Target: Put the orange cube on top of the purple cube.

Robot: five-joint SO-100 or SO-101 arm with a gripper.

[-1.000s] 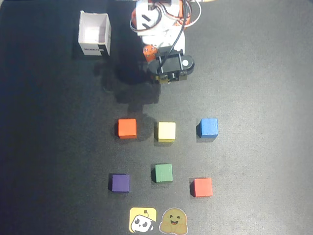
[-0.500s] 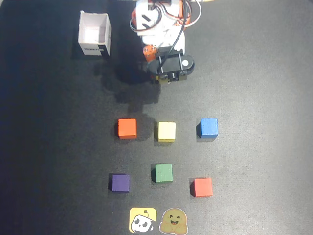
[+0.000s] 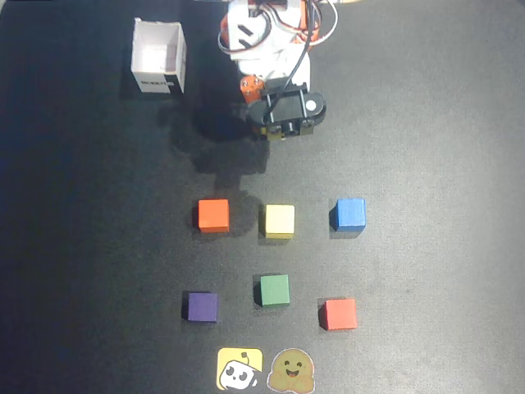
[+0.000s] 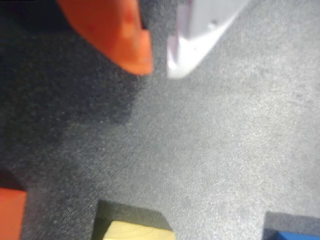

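Right under the pincer (image 4: 159, 67) there is only bare gray mat (image 4: 215, 150); its two tips sit close together, a small gap between them, holding nothing. A bit ahead, on the wrist view's left, waits the orange cube (image 3: 213, 215), untouched. Farther off sits the purple cube (image 3: 202, 307), its top free for stacking.
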